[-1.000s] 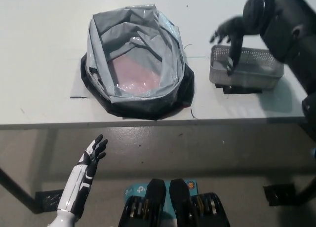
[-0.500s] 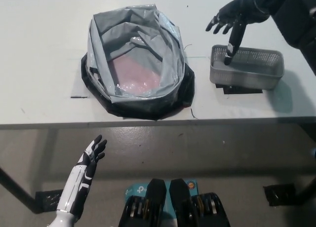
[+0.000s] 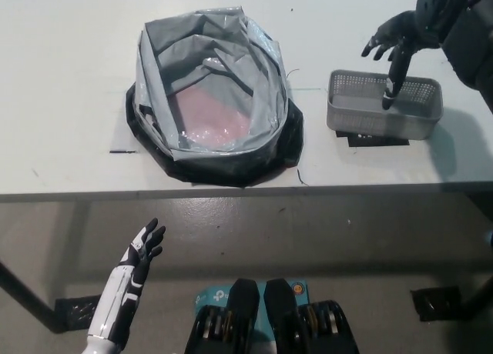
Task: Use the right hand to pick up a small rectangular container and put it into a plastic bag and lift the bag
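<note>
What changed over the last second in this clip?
The right hand, open, shifted rightward over the small grey container, from its left end to nearer the middle, one finger pointing down into it. Nothing has been grasped. The container, the plastic bag and the left hand, open below the table edge, stayed in place.

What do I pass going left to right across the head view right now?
White left hand below the table edge → plastic bag → small rectangular container, with the black right hand over it.

Grey perforated rectangular container (image 3: 383,105) upright on table, right of open plastic bag (image 3: 211,92)
</note>
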